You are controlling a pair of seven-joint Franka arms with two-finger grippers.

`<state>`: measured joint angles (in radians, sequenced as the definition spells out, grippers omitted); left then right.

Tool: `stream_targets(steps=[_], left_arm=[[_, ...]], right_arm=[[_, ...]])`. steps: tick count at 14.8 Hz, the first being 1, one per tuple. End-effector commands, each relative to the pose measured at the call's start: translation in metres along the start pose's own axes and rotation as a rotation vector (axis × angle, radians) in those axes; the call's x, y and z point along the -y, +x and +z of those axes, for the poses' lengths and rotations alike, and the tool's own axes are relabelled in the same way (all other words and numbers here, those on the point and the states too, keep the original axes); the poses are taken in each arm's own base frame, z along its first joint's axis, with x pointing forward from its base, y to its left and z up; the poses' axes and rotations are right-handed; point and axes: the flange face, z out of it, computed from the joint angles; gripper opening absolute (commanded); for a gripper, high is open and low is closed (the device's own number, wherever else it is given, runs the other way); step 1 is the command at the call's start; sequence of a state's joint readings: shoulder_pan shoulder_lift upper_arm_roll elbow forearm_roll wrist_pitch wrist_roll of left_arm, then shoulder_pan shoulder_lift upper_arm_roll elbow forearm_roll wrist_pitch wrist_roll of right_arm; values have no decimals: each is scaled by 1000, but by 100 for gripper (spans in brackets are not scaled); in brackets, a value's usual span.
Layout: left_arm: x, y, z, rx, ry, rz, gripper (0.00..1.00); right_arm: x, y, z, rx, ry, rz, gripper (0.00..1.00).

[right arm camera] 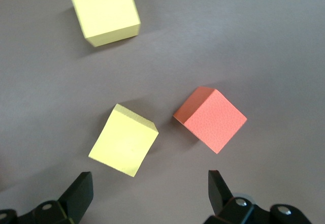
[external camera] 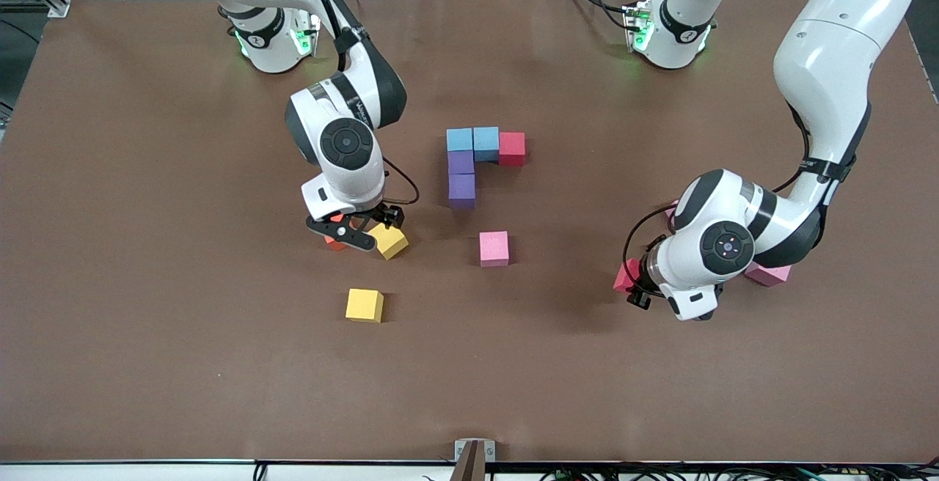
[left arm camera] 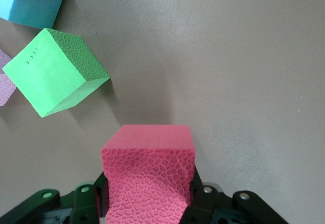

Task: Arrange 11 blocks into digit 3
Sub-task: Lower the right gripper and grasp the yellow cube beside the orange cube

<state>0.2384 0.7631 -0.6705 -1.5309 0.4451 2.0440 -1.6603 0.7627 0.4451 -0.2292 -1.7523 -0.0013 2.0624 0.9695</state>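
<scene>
- The left gripper is clamped on a red block, over the table at the left arm's end, near a green block.
- The right gripper hangs with fingers spread wide — empty — above a yellow block and an orange block.
- The unfinished digit 3 sits mid-table: two light blue blocks and a second red block in a row, two purple blocks touching below.
- A pink block and another yellow block lie apart, nearer the camera.
</scene>
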Motion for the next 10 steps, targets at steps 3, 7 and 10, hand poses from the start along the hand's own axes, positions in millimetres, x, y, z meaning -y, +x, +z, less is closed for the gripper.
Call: stream_targets(steps=[3,7,10], left_arm=[[-1,-4,-5,12,-3,-15,28],[-2,-5,-5,12,-3,-14,28],[-2,-6,-5,12,-3,-15,28]], right_arm=[[1,14,22,88,107,334,100],[13,11,49,95,129,414,100],[15,8,75,84,136,422,100]])
